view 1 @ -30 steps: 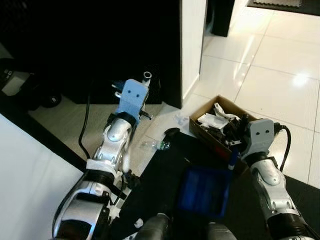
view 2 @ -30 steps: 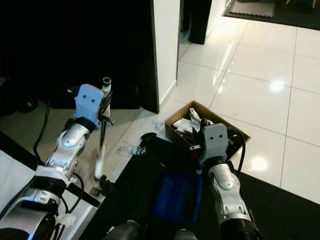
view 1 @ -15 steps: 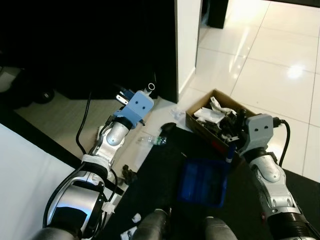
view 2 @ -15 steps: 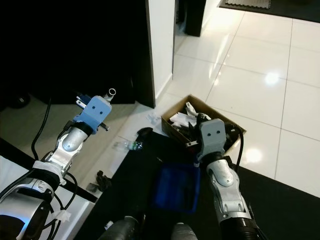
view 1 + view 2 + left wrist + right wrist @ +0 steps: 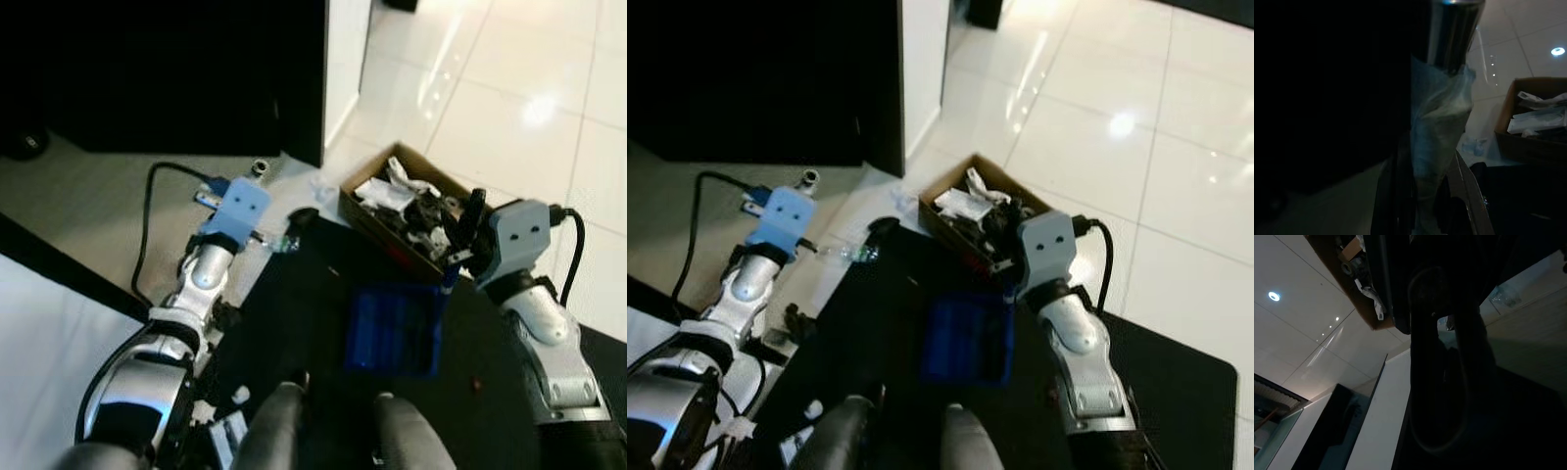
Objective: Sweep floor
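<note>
My left gripper (image 5: 253,191) is shut on the broom's silver handle (image 5: 1452,29), which is wrapped in clear plastic film (image 5: 1437,127); the pole's top end (image 5: 260,167) pokes up past the blue wrist block. The broom's head is hidden. My right gripper (image 5: 464,235) is shut on the dustpan's dark handle (image 5: 1437,357). The blue dustpan (image 5: 392,328) lies on the black mat (image 5: 294,313) in front of me. A crushed clear plastic bottle (image 5: 284,243) lies on the floor at the mat's far left edge, just past my left gripper.
An open cardboard box (image 5: 367,211) full of rubbish stands at the mat's far edge, beside my right gripper. A dark wall and white pillar (image 5: 343,59) rise at the far left. Glossy white tiles (image 5: 529,108) stretch away right. Small white scraps (image 5: 235,394) lie near my feet.
The camera has tilted and drifted, shifting the whole scene. My left gripper has dropped lower with the broom handle, closer to the bottle. The right gripper keeps the dustpan in about the same place.
</note>
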### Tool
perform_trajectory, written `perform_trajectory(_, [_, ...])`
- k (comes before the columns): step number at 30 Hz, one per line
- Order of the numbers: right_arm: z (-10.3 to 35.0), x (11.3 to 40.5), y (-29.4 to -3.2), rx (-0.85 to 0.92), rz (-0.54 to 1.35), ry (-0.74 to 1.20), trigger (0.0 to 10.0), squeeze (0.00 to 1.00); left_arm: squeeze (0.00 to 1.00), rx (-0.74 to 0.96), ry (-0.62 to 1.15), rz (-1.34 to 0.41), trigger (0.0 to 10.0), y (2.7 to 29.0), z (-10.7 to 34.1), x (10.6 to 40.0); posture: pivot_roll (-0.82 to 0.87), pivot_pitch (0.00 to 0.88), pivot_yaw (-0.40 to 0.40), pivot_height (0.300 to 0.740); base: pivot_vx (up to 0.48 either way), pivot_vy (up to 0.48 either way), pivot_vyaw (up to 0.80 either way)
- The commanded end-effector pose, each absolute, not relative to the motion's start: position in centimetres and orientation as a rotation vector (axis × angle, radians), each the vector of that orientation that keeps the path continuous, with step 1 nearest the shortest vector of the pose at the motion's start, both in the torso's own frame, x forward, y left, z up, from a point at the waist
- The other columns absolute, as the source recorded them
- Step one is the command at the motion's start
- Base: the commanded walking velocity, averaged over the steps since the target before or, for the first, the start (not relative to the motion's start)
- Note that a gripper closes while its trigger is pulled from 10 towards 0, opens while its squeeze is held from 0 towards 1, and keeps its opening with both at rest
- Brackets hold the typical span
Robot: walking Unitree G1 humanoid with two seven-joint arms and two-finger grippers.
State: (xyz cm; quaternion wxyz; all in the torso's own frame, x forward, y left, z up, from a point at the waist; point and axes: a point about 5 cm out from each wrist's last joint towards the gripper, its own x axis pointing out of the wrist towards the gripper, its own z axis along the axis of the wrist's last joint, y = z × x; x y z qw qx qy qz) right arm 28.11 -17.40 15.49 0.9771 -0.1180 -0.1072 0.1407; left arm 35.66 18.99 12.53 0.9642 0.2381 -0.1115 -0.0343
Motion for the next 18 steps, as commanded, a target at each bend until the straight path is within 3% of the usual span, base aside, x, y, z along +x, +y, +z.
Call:
perform_trajectory(1, [16.0,27.6,-17.4,-0.239,0.299,-0.223,10.0,0.00,0.00,0.435,-0.201,-0.027,10.0,19.7,12.2,35.5,-0.29,0.345,-0.030,0.740,0.000,0.000,0.00])
perform_trajectory(9, [16.3,27.4,-17.1,-0.232,0.287,-0.216,10.0,0.00,0.00,0.109,-0.125,0.063,10.0,21.6,11.2,35.2,-0.28,0.348,-0.001,0.740,0.000,0.000,0.00])
perform_trajectory(18, [15.6,28.2,-15.8,-0.227,0.319,-0.209,10.0,0.00,0.00,-0.104,-0.199,0.016,10.0,21.0,12.2,35.3,-0.21,0.311,0.023,0.740,0.000,0.000,0.00])
